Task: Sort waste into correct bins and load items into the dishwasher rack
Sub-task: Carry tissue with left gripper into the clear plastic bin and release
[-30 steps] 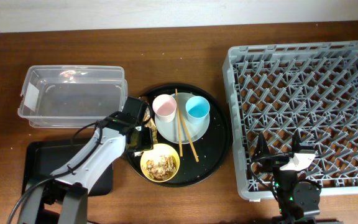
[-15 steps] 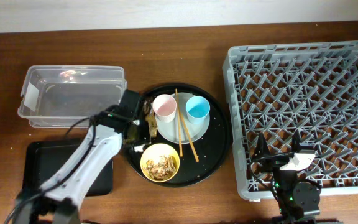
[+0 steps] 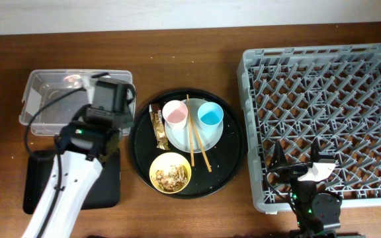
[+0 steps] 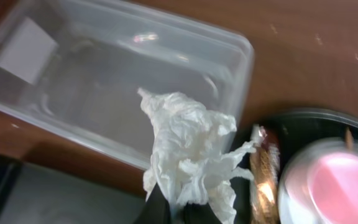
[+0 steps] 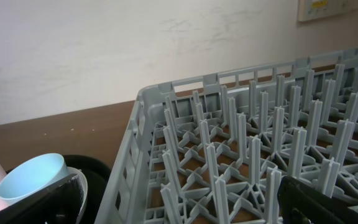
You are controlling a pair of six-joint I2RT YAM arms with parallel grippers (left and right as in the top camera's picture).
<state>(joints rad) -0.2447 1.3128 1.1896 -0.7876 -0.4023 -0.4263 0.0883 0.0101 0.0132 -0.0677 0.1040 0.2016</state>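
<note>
My left gripper [image 4: 178, 214] is shut on the crumpled white tissue [image 4: 191, 149], which hangs over the near right edge of the clear container [image 4: 104, 81]. From overhead, the gripper [image 3: 111, 99] covers the tissue above that container [image 3: 45, 109]. On the round tray, the brown-and-gold wrapper [image 3: 157, 126] lies beside the pink cup [image 3: 175, 114]. The blue cup [image 3: 210, 116] and chopsticks [image 3: 192, 132] rest on the pale plate [image 3: 207, 137]. A yellow bowl [image 3: 170, 173] holds food scraps. My right gripper [image 3: 301, 158] stands open over the rack's [image 3: 329, 99] near left corner.
The flat black tray [image 3: 38, 182] lies in front of the clear container, partly under my left arm. The large round black tray [image 3: 233, 152] sits between the bins and the rack. The rack's upright pegs [image 5: 260, 155] fill the right wrist view.
My left gripper shut on the tissue at the round tray's left edge, lifted it and carried it back-left over the clear container. The right arm has not moved.
</note>
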